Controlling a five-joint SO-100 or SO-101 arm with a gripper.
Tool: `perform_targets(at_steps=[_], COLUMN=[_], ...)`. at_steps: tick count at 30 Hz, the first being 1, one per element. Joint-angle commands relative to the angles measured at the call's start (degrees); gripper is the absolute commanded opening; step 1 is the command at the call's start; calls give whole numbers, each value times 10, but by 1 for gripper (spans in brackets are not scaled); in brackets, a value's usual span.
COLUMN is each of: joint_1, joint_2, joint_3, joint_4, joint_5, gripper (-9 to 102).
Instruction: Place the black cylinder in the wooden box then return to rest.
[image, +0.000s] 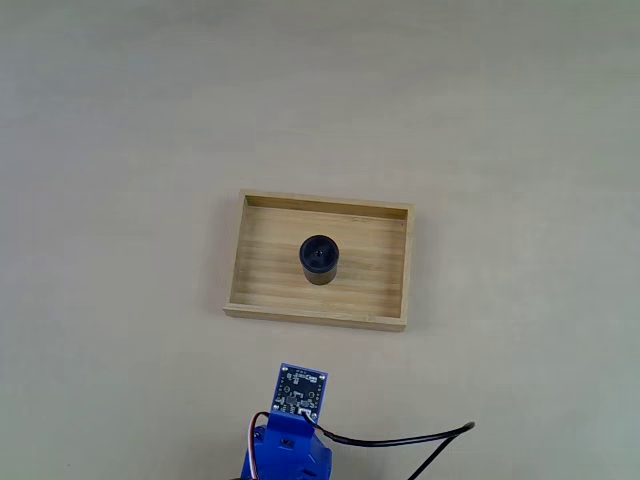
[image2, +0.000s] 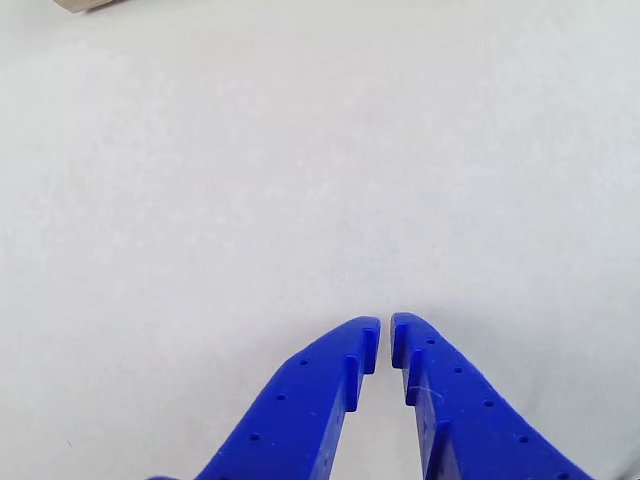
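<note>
The black cylinder (image: 320, 258) stands upright on the floor of the wooden box (image: 262, 285), about at its middle, in the fixed view. The blue arm (image: 290, 450) is folded back at the bottom edge of that view, well short of the box. In the other view my gripper (image2: 386, 335) points at bare table, its two blue fingers (image2: 320, 390) nearly meeting at the tips with nothing between them. A corner of the wooden box (image2: 80, 5) peeks in at the top left there.
A small blue circuit board (image: 301, 390) sits on top of the arm, and a black cable (image: 400, 440) trails from it to the right along the table. Pale table surface surrounds the box on all sides.
</note>
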Motion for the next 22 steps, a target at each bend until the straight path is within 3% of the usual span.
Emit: perform_targets(at_steps=[1,22], joint_1=[9,18], joint_2=[-7,-7], joint_3=[18,18], joint_4=[1,1], joint_5=[-5,-6], gripper=[0,0])
